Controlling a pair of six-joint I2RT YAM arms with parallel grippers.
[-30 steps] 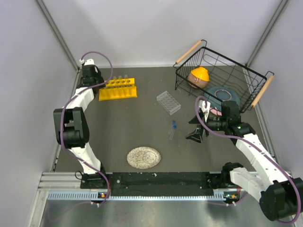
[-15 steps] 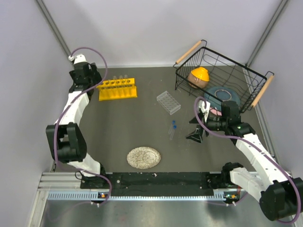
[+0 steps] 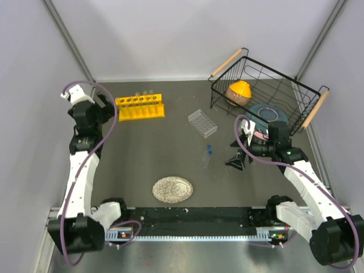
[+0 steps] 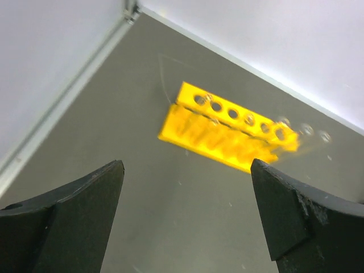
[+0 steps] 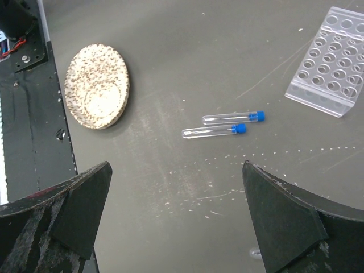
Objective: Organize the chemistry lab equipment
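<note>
The dark grey table (image 3: 170, 131) is being viewed from above and from both wrists. A black wire basket (image 3: 300, 105) with wooden handles is sitting at the far right corner.

The left gripper (image 4: 186, 168) is being held above the far left corner with its jaws spread wide and its fingers released. It is hanging beside the yellow six-hole tube rack (image 4: 227, 133). The right gripper (image 5: 176, 168) is being held right of the table's centre, near the basket, with its fingers likewise released.

The yellow rack is standing by the far edge, close to the far left corner. Thin glass test tubes (image 3: 144, 94) are standing upright in it.

The round speckled plate (image 3: 172, 189) is lying near the middle of the near edge.

The clear plastic grid rack (image 3: 203, 123) is sitting past the table's centre toward the far edge, well apart from the yellow rack.

Two blue-capped vials (image 5: 233, 118) are lying flat at the table's centre — side by side and parallel — between the grid rack and the plate, with their caps pointing toward the far edge.
</note>
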